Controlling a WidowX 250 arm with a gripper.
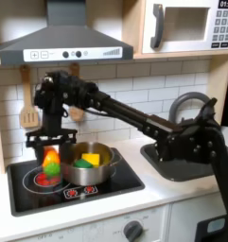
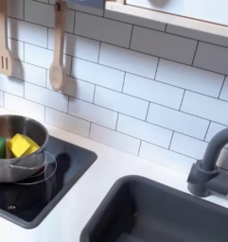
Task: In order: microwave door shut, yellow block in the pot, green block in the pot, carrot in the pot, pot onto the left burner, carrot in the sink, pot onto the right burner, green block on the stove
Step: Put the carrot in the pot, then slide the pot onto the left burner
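Black arm stretched far left, hand (image 1: 51,159) pointing down, fingers closed.

First exterior view: set in front, slightly raised, facing the tiled back wall — wide enough to take in stove (image 1: 73,184), sink (image 1: 177,163) and microwave door (image 1: 182,26). Second exterior view: much nearer, angled down across the same stove (image 2: 35,189), pot (image 2: 16,151) and sink (image 2: 158,213).

Range hood: grey metal hood (image 1: 63,40), upper left in the first exterior view.
Utensils: wooden spatula (image 2: 2,43) and wooden spoon (image 2: 56,52), upper left in the second exterior view.
Wall: white brick tiles (image 2: 153,90).
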